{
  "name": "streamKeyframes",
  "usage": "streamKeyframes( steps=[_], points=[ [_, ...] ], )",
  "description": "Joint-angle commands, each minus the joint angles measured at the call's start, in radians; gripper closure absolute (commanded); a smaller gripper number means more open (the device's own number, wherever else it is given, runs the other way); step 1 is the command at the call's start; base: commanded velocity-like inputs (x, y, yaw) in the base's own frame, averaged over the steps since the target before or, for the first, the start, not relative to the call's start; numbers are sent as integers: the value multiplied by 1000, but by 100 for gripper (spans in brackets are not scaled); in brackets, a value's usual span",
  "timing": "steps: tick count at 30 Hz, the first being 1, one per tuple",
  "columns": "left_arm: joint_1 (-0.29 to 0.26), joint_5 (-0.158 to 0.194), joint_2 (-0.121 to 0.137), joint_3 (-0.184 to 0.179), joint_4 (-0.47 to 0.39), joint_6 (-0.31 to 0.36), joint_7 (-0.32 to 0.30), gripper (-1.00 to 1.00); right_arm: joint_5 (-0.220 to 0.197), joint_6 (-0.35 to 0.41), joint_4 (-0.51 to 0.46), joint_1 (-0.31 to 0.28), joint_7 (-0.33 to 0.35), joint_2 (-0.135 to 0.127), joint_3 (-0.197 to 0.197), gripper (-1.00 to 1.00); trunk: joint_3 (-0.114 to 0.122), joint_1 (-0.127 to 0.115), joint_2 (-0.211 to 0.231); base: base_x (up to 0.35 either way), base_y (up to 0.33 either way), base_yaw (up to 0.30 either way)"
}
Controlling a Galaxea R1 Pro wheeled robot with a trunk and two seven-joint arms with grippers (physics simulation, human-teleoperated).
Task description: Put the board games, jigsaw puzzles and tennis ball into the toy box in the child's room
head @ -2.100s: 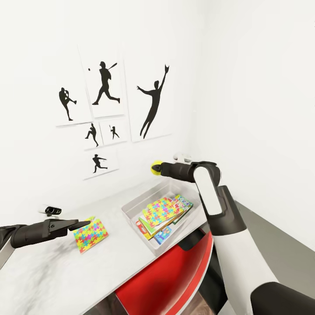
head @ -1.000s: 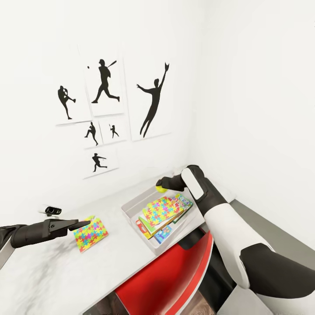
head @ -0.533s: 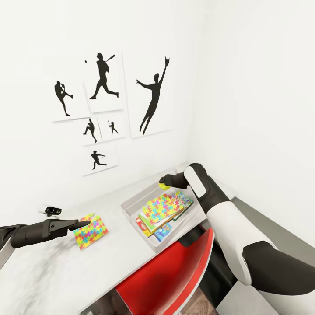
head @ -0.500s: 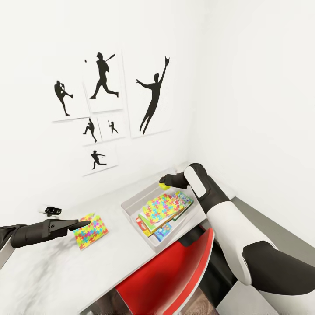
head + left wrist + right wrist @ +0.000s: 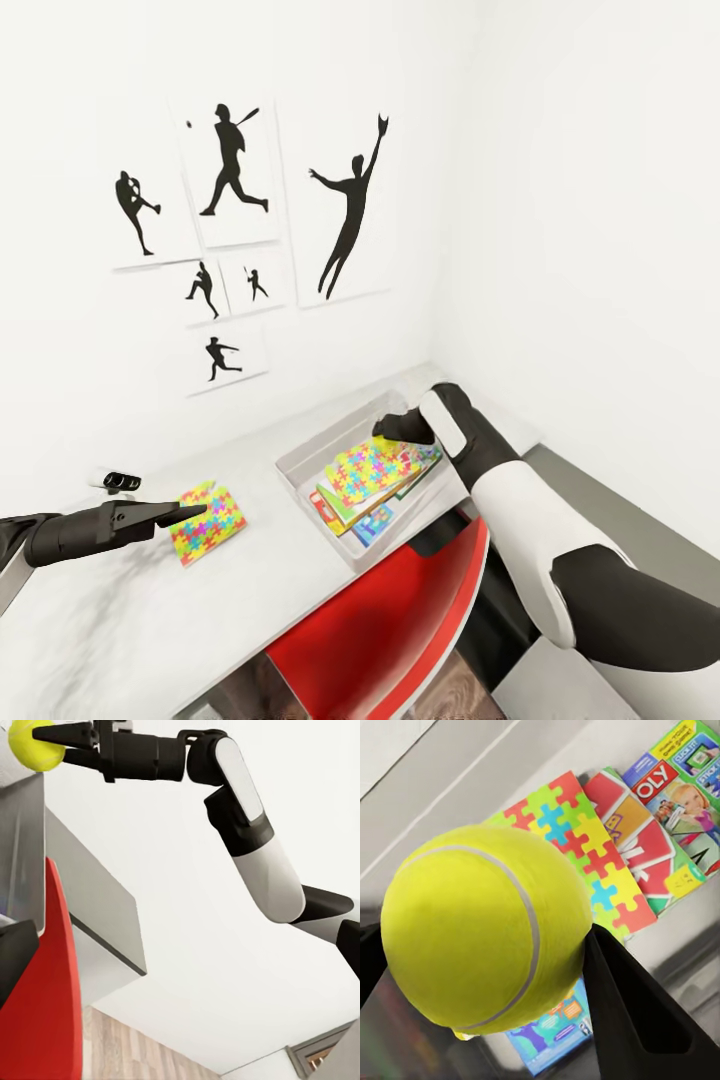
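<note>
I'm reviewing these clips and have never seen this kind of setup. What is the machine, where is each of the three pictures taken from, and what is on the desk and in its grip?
This is a simulated two-armed robot; all pictures are computer renders. The big picture comes from a camera on its head, looking down over both arms. The other two come from cameras near each gripper, looking along its fingers.

On the table stands a grey toy box already holding game boxes with a jigsaw puzzle on top. A second jigsaw puzzle lies on the table outside it, by the left gripper, whose jaws I cannot judge.

The right gripper is shut on the tennis ball, holding it above the toy box. A red chair stands in front.
</note>
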Motion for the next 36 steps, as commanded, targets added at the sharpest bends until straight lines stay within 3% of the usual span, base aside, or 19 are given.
streamKeyframes(
  steps=[1, 8, 29, 36],
  points=[
    [-1, 1, 0, -1, 0, 11, -3, -100, -14, 11, 3, -1, -12, 1, 3, 100, -4, 1, -2, 0, 0, 0],
    [-1, 1, -1, -1, 0, 11, -3, -100, -14, 54, 8, 0, -10, 23, 3, 100, -15, 1, -2, 0, 0, 0],
    [-1, 1, 0, -1, 0, 11, -3, -100, -15, 99, 1, 4, -7, 23, 7, 100, -49, 1, -2, 0, 0, 0],
    [-1, 1, -1, -1, 0, 11, -3, -100, -19, 99, 5, 5, -5, 23, 54, 100, -61, 1, -2, 0, 0, 0]
  ],
)
